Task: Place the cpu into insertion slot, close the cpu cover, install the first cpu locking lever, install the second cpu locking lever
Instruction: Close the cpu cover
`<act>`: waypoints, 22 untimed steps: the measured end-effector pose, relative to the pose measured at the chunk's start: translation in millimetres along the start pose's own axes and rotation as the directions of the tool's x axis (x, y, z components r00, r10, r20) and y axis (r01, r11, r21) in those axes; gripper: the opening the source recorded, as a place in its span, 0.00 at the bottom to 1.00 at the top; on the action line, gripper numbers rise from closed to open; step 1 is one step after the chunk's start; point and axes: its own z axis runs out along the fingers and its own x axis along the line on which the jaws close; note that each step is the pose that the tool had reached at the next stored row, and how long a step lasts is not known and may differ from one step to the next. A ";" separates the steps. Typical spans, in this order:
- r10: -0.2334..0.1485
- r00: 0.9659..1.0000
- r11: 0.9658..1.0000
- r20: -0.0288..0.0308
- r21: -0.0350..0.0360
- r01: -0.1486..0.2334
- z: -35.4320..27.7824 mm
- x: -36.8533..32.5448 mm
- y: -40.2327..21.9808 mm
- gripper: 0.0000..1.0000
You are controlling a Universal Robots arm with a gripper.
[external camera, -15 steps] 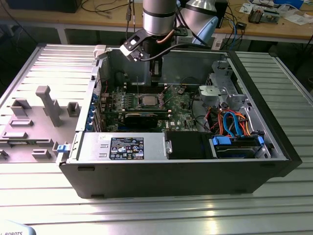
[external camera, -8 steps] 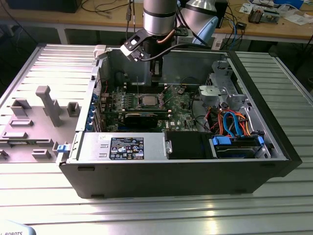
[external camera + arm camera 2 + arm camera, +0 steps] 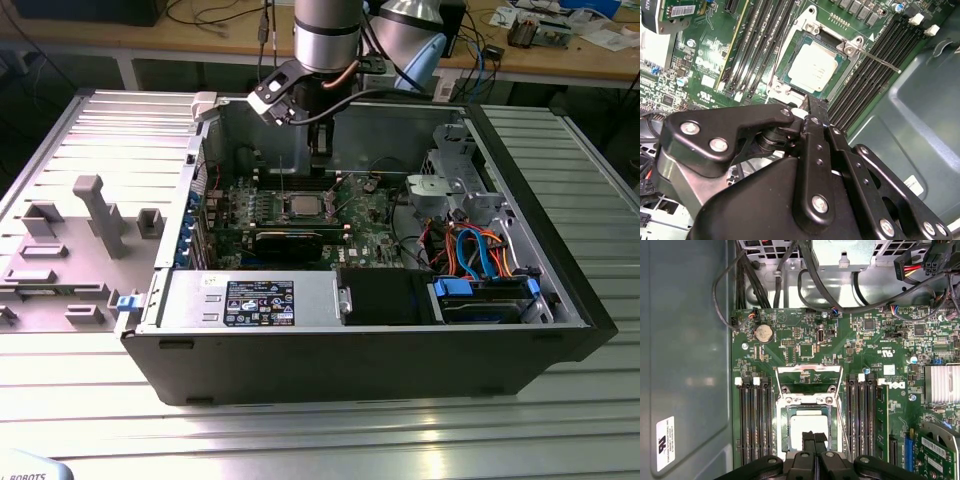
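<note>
The cpu (image 3: 812,67) lies flat in the insertion slot (image 3: 777,90) on the green board; its pale metal top is also seen in the exterior view (image 3: 303,206) and the first wrist view (image 3: 807,426). A silver frame plate, the cpu cover (image 3: 807,400), stands raised open at one end of the socket. One thin locking lever (image 3: 880,60) sticks out over the memory slots, and a thin wire (image 3: 774,65) runs along the other side. My gripper (image 3: 812,104) (image 3: 815,436) (image 3: 320,168) is shut, empty, with its tips just above the socket's edge.
Long black memory slots (image 3: 755,420) flank the socket. A finned heat sink (image 3: 942,385) and a card sit to one side. Cables (image 3: 805,280) hang near the power supply. The case wall (image 3: 920,110) is close by. A grey fixture tray (image 3: 80,240) lies outside the case.
</note>
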 end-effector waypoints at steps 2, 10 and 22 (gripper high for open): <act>0.000 1.000 1.000 0.000 0.000 0.000 0.0 0.0 0.5 0.11; 0.000 1.000 1.000 0.000 0.000 0.000 0.0 0.1 4.5 0.11; 0.000 1.000 1.000 0.000 0.000 0.000 -1.9 0.2 5.9 0.11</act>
